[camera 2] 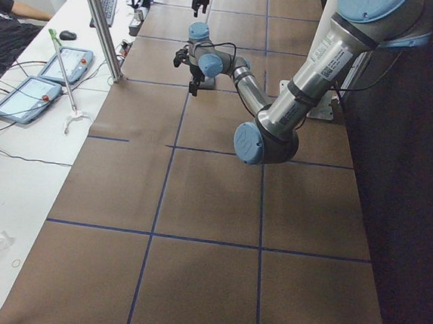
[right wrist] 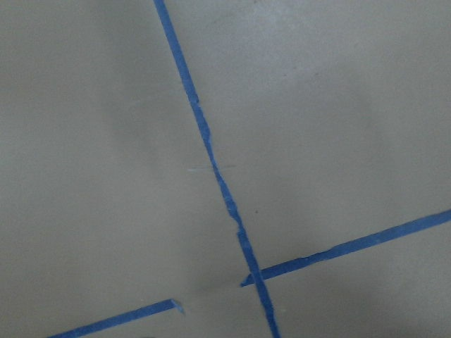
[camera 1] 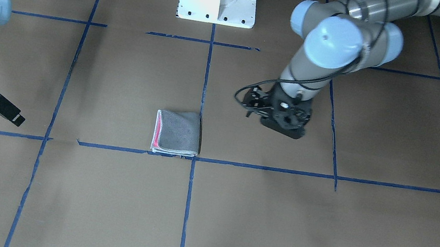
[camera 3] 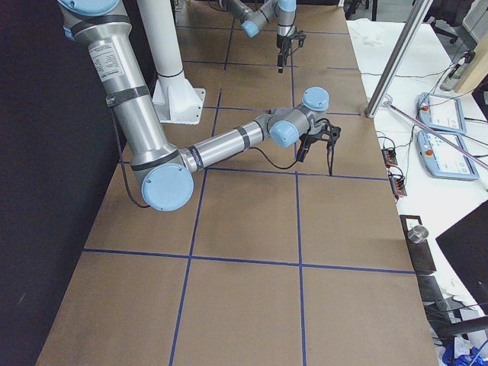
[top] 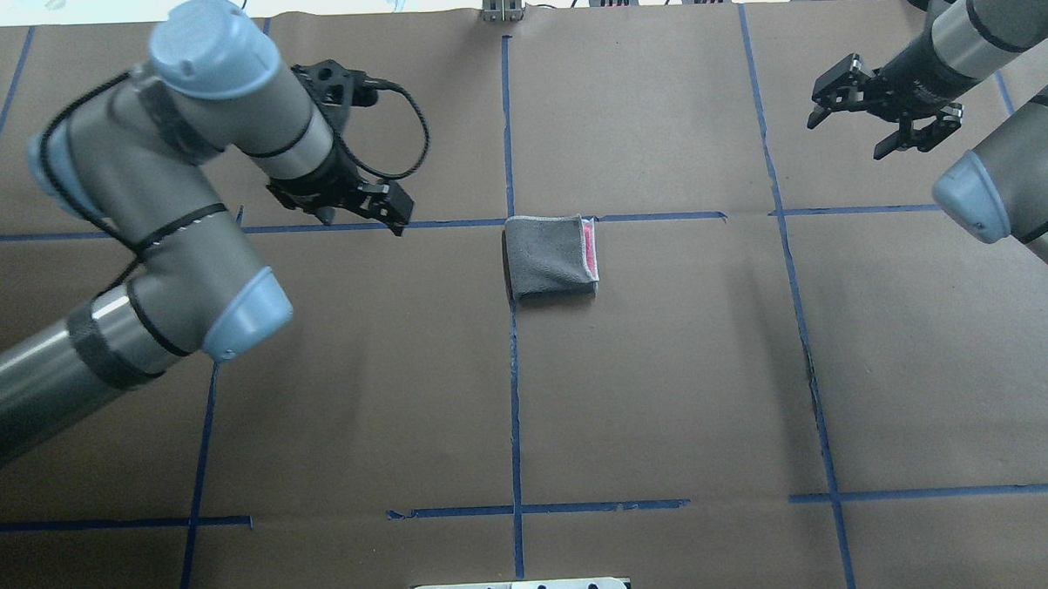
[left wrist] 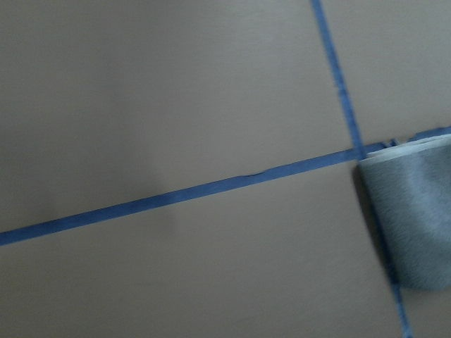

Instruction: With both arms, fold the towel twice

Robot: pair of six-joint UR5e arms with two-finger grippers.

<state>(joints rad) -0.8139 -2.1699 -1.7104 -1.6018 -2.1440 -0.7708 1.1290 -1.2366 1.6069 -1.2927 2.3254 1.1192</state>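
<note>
Beside the brown-papered table [top: 667, 394], gridded in blue tape [top: 514, 417], runs a white bench [camera 2: 26, 168] bearing tablets [camera 2: 25, 98]. At the central tape crossing lies the towel [top: 547, 257], folded small, grey face up. Well clear hang the left gripper [top: 362, 220] and the right gripper [top: 847, 138], jaws wide, empty.

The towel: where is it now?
In the overhead view the folded towel lies mid-table beside a blue tape crossing, nearer the left gripper than the right gripper.
</note>
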